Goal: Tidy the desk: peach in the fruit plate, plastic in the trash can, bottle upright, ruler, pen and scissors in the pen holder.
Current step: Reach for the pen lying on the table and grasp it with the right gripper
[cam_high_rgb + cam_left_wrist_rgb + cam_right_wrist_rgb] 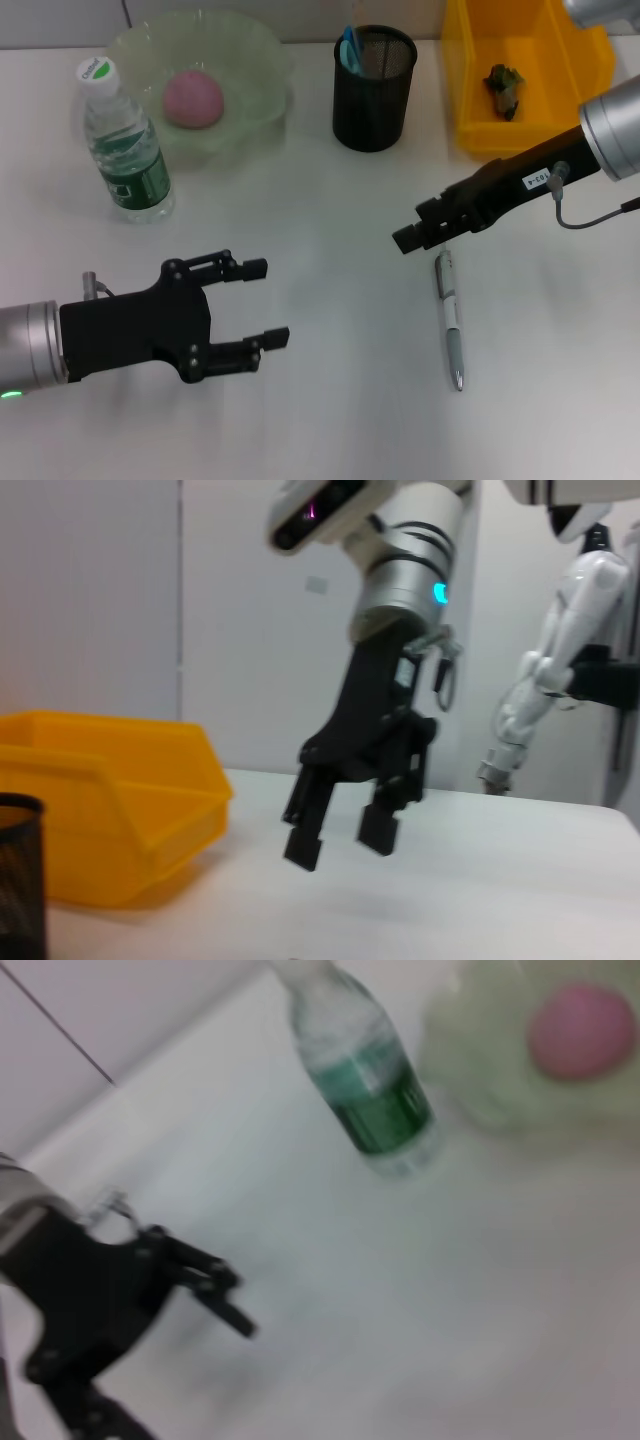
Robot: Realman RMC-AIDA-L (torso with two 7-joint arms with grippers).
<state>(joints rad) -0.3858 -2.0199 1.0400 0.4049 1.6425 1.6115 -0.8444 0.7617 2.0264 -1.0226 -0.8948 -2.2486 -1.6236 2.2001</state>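
At 5 o'clock on the desk (pixel 330 200) the pen (pixel 451 318) lay loose, the empty right gripper (pixel 418 228) hovering just above its top end with fingers parted, risking a skewed pinch that rolled it away; the left gripper (pixel 262 304) idled open at 8 o'clock.

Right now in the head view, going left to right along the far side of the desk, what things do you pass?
Bottle → fruit plate holding the peach → pen holder → trash can.
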